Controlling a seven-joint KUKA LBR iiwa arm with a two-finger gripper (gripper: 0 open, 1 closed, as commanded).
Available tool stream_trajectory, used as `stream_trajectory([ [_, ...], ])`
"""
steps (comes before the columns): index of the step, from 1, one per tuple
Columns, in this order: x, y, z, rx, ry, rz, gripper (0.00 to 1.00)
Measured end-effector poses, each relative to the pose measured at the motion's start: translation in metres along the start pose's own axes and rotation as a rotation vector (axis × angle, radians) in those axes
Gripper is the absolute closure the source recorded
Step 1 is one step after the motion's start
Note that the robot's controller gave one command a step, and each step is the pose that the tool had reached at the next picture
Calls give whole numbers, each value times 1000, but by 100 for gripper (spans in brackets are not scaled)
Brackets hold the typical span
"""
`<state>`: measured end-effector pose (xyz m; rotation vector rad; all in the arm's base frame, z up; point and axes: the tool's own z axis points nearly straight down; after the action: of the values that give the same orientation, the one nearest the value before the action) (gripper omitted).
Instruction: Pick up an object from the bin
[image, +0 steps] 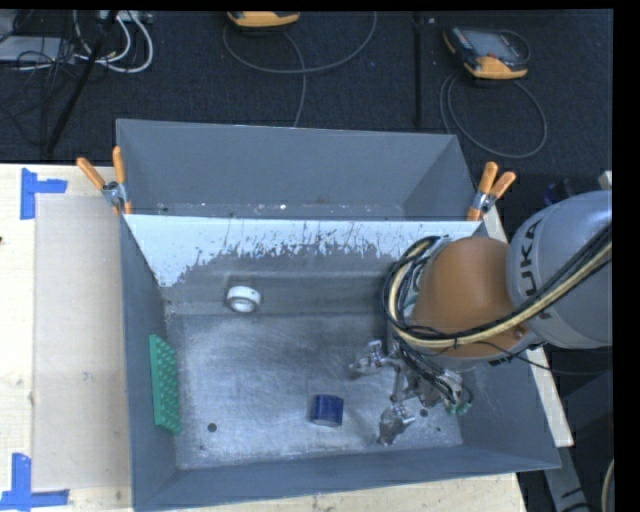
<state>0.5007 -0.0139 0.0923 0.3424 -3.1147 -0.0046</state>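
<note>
From above: the arm's two-finger gripper hangs low in the grey metal bin, fingers spread and empty, just right of a small dark-blue block near the front wall. A clean pick likely means centring over the block before closing.

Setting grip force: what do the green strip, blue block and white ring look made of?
Green strip: likely hard plastic, matte, bumpy grid surface. Blue block: plastic or foam, dull; can't tell which. White ring: maybe a tape roll, slight sheen, hollow centre.
</note>
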Motion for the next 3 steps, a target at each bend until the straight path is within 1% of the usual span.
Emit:
stream_trajectory([
  [1,6,34,20,8,-15,-212,0],
  [2,-2,74,20,9,-16,-354,0],
  [3,-1,75,20,7,-12,-357,100],
])
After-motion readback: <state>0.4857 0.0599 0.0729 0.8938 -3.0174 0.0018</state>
